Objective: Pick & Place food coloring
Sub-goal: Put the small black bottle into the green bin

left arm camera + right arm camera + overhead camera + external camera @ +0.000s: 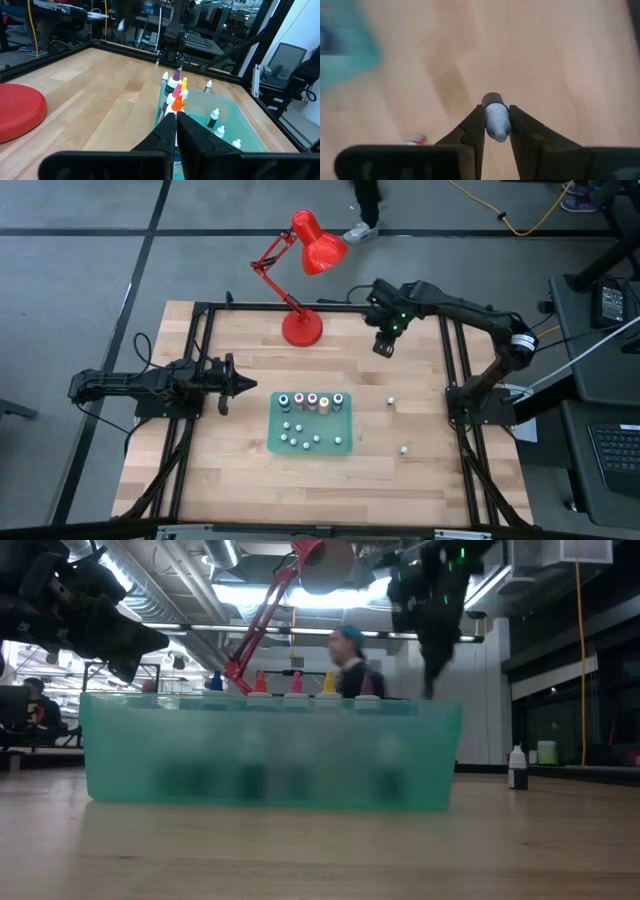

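Light wood surface [240, 470] with a teal tray [343, 423] mid-board, red lamp [303, 328] at 12 o'clock, 2 loose bottles [391, 402] at 3 o'clock.

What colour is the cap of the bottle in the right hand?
Pale blue-grey cap, gripped by the right hand; right wrist view shows it best.

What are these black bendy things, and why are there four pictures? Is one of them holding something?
They are two robot arms working at a wooden table. One picture looks down from above, one looks across from table height, and one comes from a camera on each arm's wrist.

On the table are a red lamp and a green tray with tiny food coloring bottles standing in it. Two more small bottles stand on the wood beside the tray.

The right gripper is up in the air near the lamp, pinching one little bottle with a pale cap between its fingers. The left gripper is shut, holds nothing and waits beside the tray.
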You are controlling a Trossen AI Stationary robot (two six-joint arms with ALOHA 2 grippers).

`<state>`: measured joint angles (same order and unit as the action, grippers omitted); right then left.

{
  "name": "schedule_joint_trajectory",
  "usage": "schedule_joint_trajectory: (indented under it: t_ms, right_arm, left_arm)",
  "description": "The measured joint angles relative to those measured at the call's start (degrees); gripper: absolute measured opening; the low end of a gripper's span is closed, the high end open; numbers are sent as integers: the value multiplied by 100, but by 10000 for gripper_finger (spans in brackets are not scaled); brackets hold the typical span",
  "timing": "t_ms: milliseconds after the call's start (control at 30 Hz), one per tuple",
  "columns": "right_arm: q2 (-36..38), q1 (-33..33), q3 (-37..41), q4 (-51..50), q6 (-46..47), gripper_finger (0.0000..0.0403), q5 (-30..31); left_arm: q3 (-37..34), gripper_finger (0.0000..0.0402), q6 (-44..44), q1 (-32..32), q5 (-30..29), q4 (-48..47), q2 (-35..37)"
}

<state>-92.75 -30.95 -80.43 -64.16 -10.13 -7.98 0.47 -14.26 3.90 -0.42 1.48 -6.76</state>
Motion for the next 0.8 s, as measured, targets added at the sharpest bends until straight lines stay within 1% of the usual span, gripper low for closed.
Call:
schedule_joint_trajectory:
  t_ms: [100,233,300,433,600,700,800]
  right_arm:
    - [97,619,-426,-4,-196,78,-267]
    - [98,1528,-984,23,-215,70,-271]
    - [73,1988,-1178,170,-148,71,-197]
    - [57,2765,-1328,592,235,78,190]
    - [-24,3367,-1333,839,430,80,289]
    - [-229,3584,-1328,823,518,81,281]
    - [-486,3703,-1328,837,394,81,250]
  left_arm:
    - [2,9,0,0,1,0,0]
    - [2,9,0,0,2,0,0]
    - [2,10,0,0,0,0,0]
    - [0,13,-2,0,0,0,0]
    - [2,11,-1,0,1,-1,0]
    - [1,12,0,0,1,-2,0]
    - [1,13,0,0,1,-2,0]
